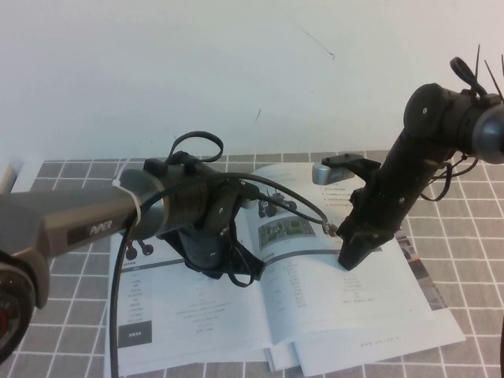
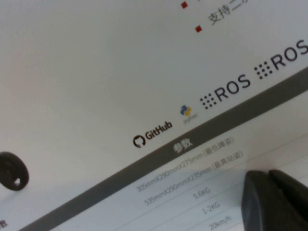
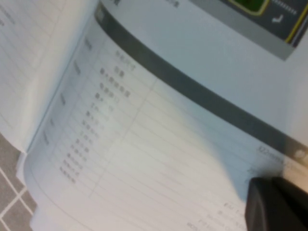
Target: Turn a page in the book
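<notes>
one open book (image 1: 315, 307) lies on one tiled table (image 1: 71, 283). two arms are present, with one left gripper (image 1: 224, 268) and one right gripper (image 1: 352, 258).

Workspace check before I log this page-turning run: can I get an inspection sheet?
Surface: grey tiled mat.
Job's things: the book lies open; right page flat.
Clutter: another booklet's edge shows under the book.
Grippers: left gripper shut, low over the left page; right gripper shut, tip at the right page.
Cables: black cable loops off the left arm.
Surroundings: white wall.
</notes>
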`<action>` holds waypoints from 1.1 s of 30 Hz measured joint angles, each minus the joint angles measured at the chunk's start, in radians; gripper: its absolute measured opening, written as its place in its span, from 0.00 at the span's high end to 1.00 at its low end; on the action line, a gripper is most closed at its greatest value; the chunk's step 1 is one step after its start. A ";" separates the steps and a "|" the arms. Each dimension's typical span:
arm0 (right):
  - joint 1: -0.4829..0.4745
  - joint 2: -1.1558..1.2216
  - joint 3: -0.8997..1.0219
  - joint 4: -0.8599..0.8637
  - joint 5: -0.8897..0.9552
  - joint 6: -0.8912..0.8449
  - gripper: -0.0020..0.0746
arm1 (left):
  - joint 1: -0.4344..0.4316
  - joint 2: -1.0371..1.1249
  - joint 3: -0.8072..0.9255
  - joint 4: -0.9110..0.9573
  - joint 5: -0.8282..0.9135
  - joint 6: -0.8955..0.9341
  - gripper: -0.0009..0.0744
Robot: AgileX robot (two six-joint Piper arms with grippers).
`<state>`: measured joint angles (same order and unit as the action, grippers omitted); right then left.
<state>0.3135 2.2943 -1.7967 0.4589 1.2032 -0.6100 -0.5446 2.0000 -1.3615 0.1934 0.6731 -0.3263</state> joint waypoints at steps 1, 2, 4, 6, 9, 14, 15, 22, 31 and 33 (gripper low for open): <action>0.000 0.005 0.000 -0.002 0.000 0.002 0.97 | 0.000 -0.002 0.000 0.000 0.000 0.000 0.99; 0.000 0.010 0.000 -0.004 0.000 0.006 0.97 | 0.000 -0.004 0.000 0.000 0.002 0.004 0.99; 0.000 0.028 0.000 -0.007 0.000 0.009 0.97 | 0.000 -0.009 0.000 0.000 0.004 0.015 0.99; 0.000 0.030 -0.002 -0.007 0.001 0.009 0.97 | 0.000 -0.024 0.000 0.000 0.018 0.039 0.99; 0.000 0.030 -0.012 -0.008 0.005 0.006 0.97 | 0.000 -0.072 0.000 0.000 0.040 0.060 0.99; -0.004 -0.010 -0.059 -0.032 0.006 0.005 0.97 | 0.000 -0.242 0.000 0.006 0.063 0.096 0.99; -0.004 -0.031 -0.072 -0.035 0.006 0.005 0.97 | 0.000 -0.287 0.000 0.006 0.065 0.109 0.99; -0.008 -0.282 -0.123 -0.058 0.010 0.005 0.97 | 0.000 -0.594 0.000 0.008 0.136 0.191 0.99; -0.008 -0.536 -0.124 -0.373 0.031 0.138 0.97 | 0.000 -0.932 0.048 0.127 0.286 0.229 0.99; -0.008 -0.596 -0.099 -0.441 0.031 0.177 0.98 | 0.001 -0.993 0.089 0.152 0.286 0.222 0.99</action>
<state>0.3058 1.6984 -1.8954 0.0181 1.2346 -0.4332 -0.5437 1.0071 -1.2721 0.3452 0.9592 -0.1043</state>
